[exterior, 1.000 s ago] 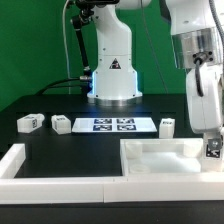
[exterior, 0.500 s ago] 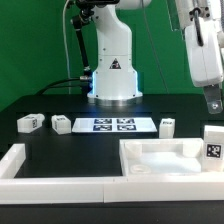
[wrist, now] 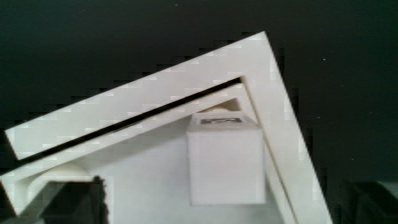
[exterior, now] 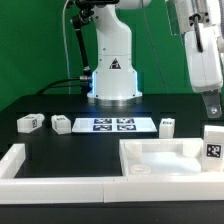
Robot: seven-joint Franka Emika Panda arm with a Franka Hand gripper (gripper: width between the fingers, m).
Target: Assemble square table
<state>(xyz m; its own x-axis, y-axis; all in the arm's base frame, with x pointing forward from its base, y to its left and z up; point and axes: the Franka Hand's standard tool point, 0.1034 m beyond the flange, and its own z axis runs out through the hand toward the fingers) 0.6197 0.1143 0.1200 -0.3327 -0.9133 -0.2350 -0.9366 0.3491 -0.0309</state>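
One white arm rises from a pedestal (exterior: 112, 55) at the back of the black counter (exterior: 60, 145); its only label is a black warning triangle, with no legible writing. Next in size, the square tabletop (exterior: 160, 147) (wrist: 160, 95) lies at the front, toward the exterior view's right. Beside it sits a low wall bar (exterior: 22, 163). The marker board (exterior: 84, 125) carries four tags. One tagged leg (exterior: 213, 141) (wrist: 224, 165) stands upright in a tabletop corner. The jaws hang above it, spread and holding nothing (dark fingers flank it in the wrist view). Three loose legs (exterior: 29, 122) (exterior: 62, 125) (exterior: 167, 126) flank the board.
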